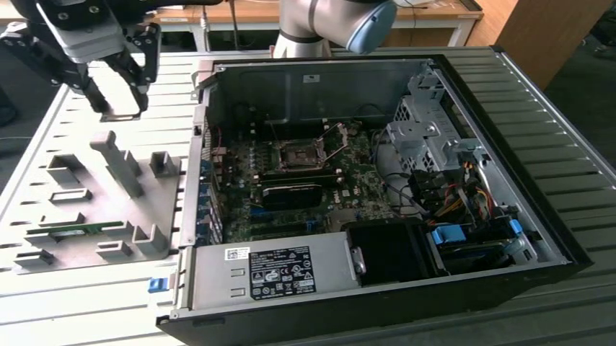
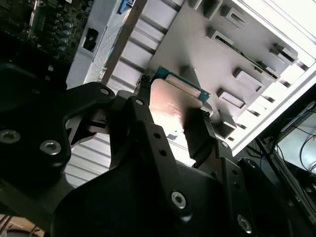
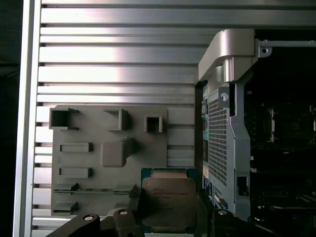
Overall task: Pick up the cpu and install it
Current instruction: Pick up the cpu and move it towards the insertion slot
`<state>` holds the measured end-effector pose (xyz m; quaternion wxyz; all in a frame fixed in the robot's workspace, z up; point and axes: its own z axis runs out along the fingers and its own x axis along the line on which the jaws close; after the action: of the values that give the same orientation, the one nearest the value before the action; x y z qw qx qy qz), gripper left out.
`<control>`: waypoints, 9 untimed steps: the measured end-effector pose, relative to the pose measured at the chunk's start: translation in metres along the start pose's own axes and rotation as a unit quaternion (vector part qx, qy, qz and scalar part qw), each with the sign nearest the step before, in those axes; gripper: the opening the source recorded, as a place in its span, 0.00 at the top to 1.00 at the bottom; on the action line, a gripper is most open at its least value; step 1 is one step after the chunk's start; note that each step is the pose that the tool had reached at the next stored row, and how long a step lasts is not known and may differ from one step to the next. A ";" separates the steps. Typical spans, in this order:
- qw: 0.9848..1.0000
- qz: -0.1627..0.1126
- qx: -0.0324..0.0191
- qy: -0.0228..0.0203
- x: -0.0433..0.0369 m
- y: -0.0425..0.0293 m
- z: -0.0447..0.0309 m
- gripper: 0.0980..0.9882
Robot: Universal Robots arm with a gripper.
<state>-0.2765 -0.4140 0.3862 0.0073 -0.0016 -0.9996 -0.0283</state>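
Jaws clamped on cpu (image 3: 169, 202), its silver top in first wrist view, socket (image 1: 293, 153) in exterior view

Ribbed aluminium table (image 1: 578, 144); wooden desk (image 1: 241, 10) behind; wooden cabinet (image 1: 539, 29) at exterior view's right.

Matte black gripper (image 2: 174, 101) with 2 linkage fingers (image 2: 148, 128), silver socket-head screws (image 2: 178, 199); silver-grey arm (image 1: 318, 21), blue joint cap (image 1: 371, 30)

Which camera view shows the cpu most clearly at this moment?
The first wrist view: the cpu faces the camera, its silver-grey top and green rim plain between the jaws. The second wrist view shows the cpu slanted and washed by glare. The exterior view shows the cpu as a small grey plate between the jaws.
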 end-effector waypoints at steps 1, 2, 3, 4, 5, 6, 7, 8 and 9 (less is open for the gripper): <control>1.000 0.000 0.000 0.000 -0.0031 0.0000 -0.0001 0.52; 1.000 0.000 0.000 0.000 -0.0061 0.0000 -0.0001 0.52; 1.000 0.000 0.000 0.000 -0.0091 0.0000 -0.0001 0.52; 1.000 0.000 0.000 0.000 -0.0121 0.0000 -0.0002 0.52; 1.000 0.000 0.000 0.000 -0.0151 0.0000 -0.0002 0.52; 1.000 0.000 0.000 0.000 -0.0182 0.0001 -0.0002 0.52; 1.000 0.000 0.000 0.000 -0.0211 0.0001 -0.0003 0.52; 1.000 0.000 0.000 0.000 -0.0243 0.0001 -0.0003 0.52; 1.000 0.000 0.000 0.000 -0.0270 0.0001 -0.0004 0.52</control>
<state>-0.2495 -0.4140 0.3862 0.0075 -0.0016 -0.9996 -0.0283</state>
